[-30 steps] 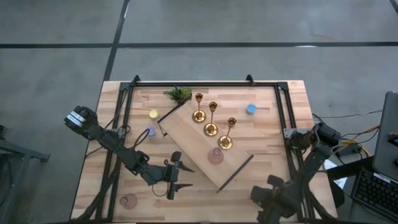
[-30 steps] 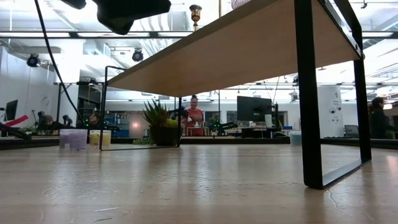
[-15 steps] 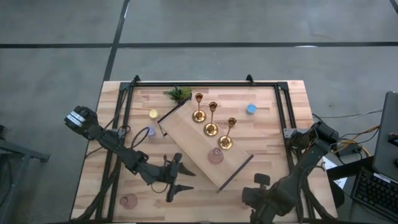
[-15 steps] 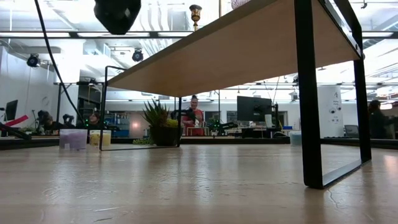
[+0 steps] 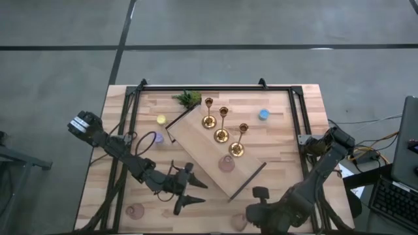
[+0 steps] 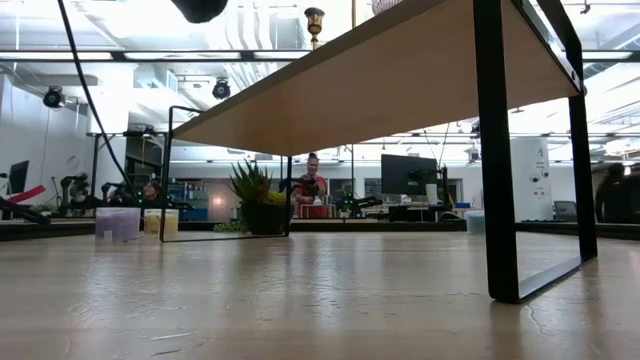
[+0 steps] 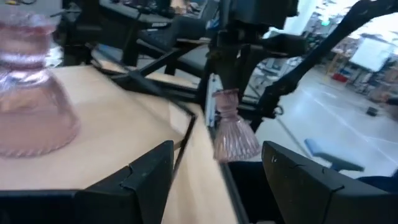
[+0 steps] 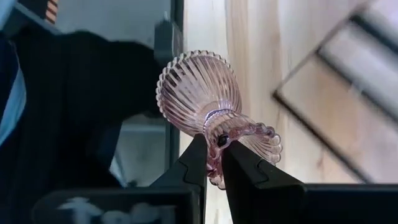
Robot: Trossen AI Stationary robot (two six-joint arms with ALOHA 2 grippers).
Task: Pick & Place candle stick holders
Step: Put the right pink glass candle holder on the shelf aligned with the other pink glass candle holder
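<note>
Three gold candlesticks (image 5: 222, 134) stand on their round bases on the slanted wooden riser (image 5: 202, 147). One pink glass cup (image 5: 226, 163) stands on the riser's near end and also shows in the left wrist view (image 7: 31, 118). Another pink cup (image 5: 135, 211) stands on the table at the near left. My right gripper (image 5: 243, 219) is near the table's near edge and is shut on a third pink cup (image 8: 199, 87). My left gripper (image 5: 194, 194) hovers open and empty just left of the riser's near end, its fingers toward the held cup (image 7: 235, 134). My right gripper pinches the pink cup between its two fingertips at the narrow waist beside the scalloped foot (image 8: 249, 138). The ribbed bowl (image 8: 198, 84) sticks out beyond the fingertips. In the left wrist view the cup hangs below the gripper, and it appears clear of the table.
The riser stands on black metal legs (image 6: 497, 150). A green potted plant stands at the far edge. Yellow (image 5: 161, 119), purple (image 5: 157, 138) and blue (image 5: 263, 114) tealights lie around the riser. A black frame (image 5: 215, 88) borders the table. People show in the room beyond.
My right gripper has gone toward the table's left edge along the near edge, carrying the pink cup. My left gripper has risen, leaving the top of the low view, and stays open.
</note>
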